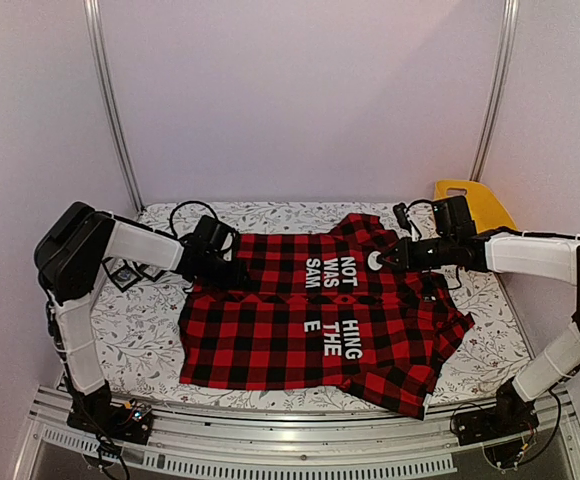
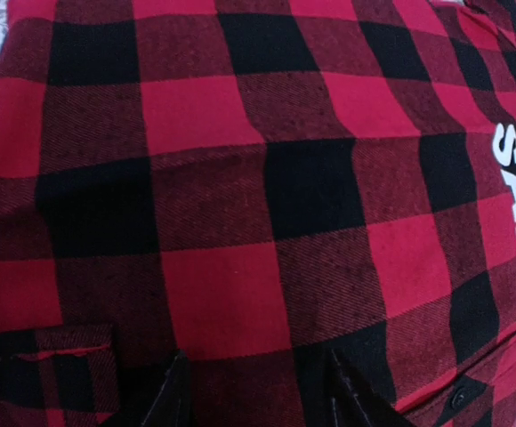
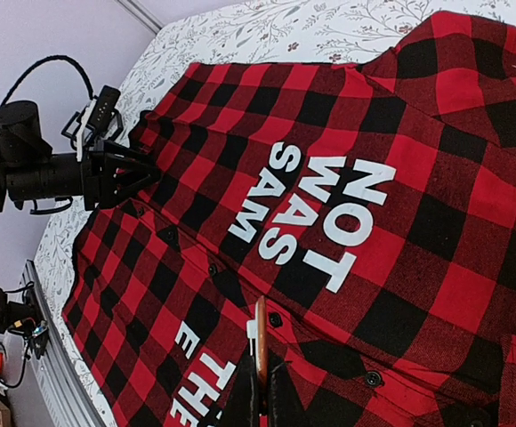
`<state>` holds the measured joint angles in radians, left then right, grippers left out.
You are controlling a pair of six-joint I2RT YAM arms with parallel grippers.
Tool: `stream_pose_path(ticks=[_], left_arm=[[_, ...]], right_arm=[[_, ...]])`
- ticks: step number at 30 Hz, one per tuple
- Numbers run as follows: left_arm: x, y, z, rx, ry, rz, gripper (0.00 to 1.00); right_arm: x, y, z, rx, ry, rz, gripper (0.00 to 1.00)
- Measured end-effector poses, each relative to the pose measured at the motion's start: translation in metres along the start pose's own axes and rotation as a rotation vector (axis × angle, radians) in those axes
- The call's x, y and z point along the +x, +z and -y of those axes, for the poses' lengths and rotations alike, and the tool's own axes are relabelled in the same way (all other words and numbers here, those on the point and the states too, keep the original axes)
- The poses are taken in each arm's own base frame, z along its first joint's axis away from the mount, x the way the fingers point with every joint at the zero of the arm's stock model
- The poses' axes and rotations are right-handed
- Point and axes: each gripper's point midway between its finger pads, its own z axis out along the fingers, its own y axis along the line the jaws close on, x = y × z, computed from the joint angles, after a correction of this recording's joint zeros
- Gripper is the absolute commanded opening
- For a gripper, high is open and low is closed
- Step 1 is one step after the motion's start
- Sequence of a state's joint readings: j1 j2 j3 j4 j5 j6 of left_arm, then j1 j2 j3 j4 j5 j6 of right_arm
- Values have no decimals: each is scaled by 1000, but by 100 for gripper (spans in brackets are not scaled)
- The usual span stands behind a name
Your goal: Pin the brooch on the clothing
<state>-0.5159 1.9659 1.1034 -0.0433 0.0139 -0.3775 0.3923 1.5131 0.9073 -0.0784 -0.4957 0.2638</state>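
Shirt (image 1: 270,340) lies spread mid-table on the floral cover (image 1: 140,340); we judge the flannel soft, light, quick to bunch, so press it flat near its left edge, where the left gripper (image 2: 258,396) sits, fingers apart. We see the right gripper (image 3: 260,396) clamped on the brooch (image 3: 260,334), thin and likely rigid, best held by its rim, just right of the lettering (image 1: 335,275). Count: one shirt, one brooch, two grippers.
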Motion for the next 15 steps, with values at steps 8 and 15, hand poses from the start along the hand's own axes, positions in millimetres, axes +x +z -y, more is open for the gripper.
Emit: stream_pose_path(ticks=[8,15], left_arm=[[-7,-2,-50,-131,-96,67,51],[-10,-14,-92,-236,-104,91,59]], right_arm=[[-10,0,-5,-23,4,39,0],[-16,-1,-16,-83,-22,57,0]])
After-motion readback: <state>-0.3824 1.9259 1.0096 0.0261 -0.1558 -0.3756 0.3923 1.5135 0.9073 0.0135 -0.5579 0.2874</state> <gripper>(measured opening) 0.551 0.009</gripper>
